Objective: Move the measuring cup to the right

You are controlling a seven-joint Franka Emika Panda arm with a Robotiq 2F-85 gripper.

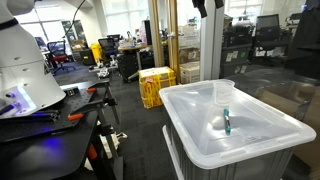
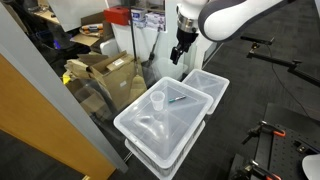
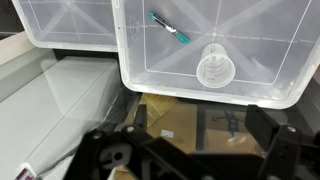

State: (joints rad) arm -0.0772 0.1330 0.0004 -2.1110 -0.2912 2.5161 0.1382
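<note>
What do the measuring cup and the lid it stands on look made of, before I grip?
The measuring cup looks like clear plastic, probably thin and glossy: the surface below shows straight through its wall. The bin lid looks like translucent whitish plastic, smooth, with moulded diagonal ribs and soft reflections.

In an exterior view the white arm (image 2: 240, 15) comes in from 1 o'clock of the frame and curves toward the upper middle. It ends in a dark wrist (image 2: 184, 30) and the gripper (image 2: 177, 57), which points downward and hangs free in the air. In an exterior view only the gripper's dark tips (image 1: 207, 6) show, at 12 o'clock. In the wrist view its blurred fingers (image 3: 105, 155) sit at 7 and 5 o'clock, jaws wide apart and empty.
</note>
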